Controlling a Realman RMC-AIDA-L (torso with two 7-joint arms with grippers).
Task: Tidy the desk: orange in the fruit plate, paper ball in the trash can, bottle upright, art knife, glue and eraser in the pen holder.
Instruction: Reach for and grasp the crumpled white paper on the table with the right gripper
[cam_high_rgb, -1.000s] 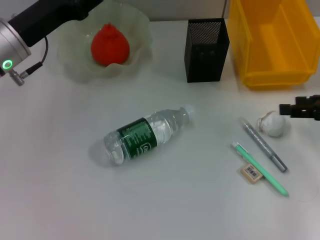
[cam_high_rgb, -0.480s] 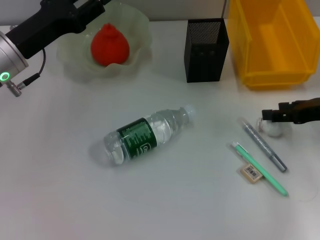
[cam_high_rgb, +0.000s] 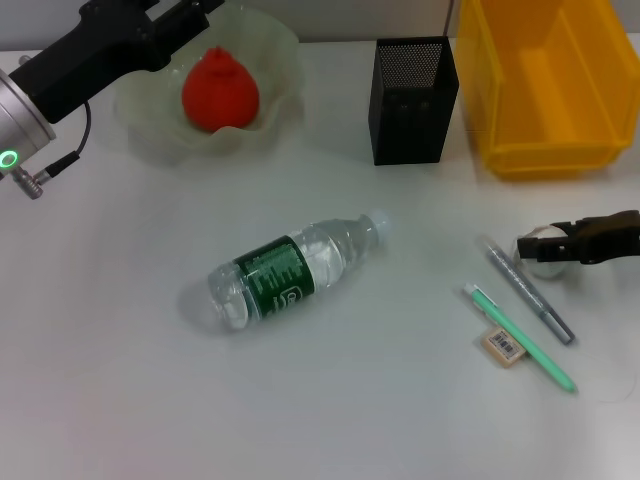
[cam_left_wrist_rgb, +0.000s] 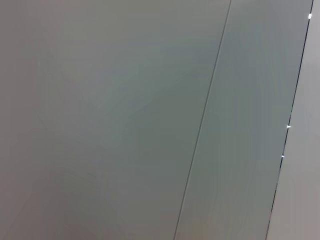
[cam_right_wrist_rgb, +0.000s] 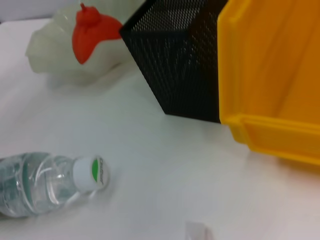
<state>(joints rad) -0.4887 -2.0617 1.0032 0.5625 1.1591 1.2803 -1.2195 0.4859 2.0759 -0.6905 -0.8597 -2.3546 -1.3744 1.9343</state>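
The orange (cam_high_rgb: 220, 88) sits in the fruit plate (cam_high_rgb: 275, 45): done. My right gripper (cam_high_rgb: 545, 247) has its fingers around the top of the paper ball (cam_high_rgb: 545, 258), near the trash can (cam_high_rgb: 545, 80). The bottle (cam_high_rgb: 290, 272) lies flat; the eraser (cam_high_rgb: 503, 346) waits on the table (cam_high_rgb: 100, 380). My left gripper (cam_high_rgb: 175, 15) hangs by the plate, jaws unclear.

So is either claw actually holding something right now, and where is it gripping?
Nothing is clearly held yet. The right claw sits at the paper ball, fingers around its top, but a closed grip cannot be told. The left claw, above the fruit plate, holds nothing visible.
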